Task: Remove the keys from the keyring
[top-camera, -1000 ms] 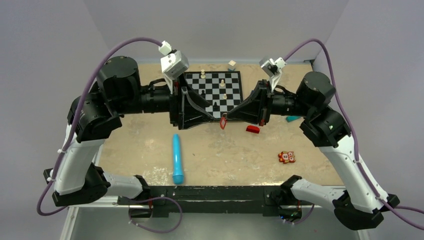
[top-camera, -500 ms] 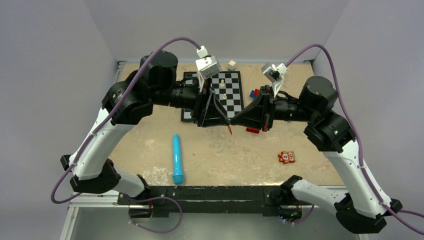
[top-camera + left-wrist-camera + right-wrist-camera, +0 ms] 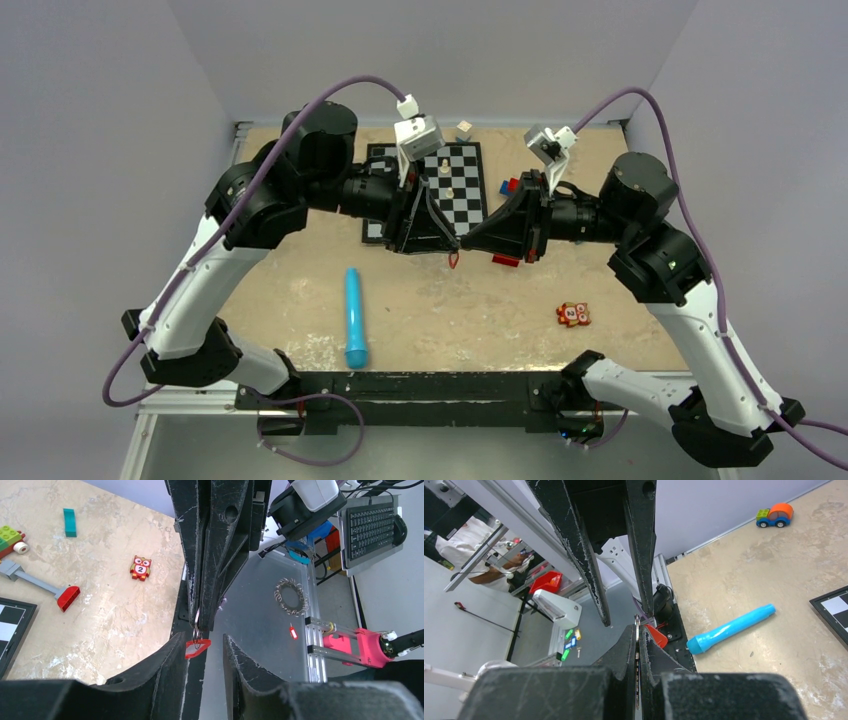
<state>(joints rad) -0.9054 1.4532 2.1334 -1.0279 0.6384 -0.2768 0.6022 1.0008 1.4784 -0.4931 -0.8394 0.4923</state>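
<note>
Left arm (image 3: 250, 215) swung inward, keyring (image 3: 196, 648) aloft, scuffed beige tabletop (image 3: 440, 310), grey walls (image 3: 450, 50)

right hand (image 3: 638, 631) pinched on keyring (image 3: 656, 636) | left hand (image 3: 628, 617) fingers apart above | blue cylinder (image 3: 730, 629) on table (image 3: 774, 580)

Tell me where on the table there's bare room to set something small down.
The widest bare patch lies between the blue cylinder and the owl toy, nearer than the red block toy. Farther back it is crowded: the chessboard, and the left hand and right hand meet at the keyring.
</note>
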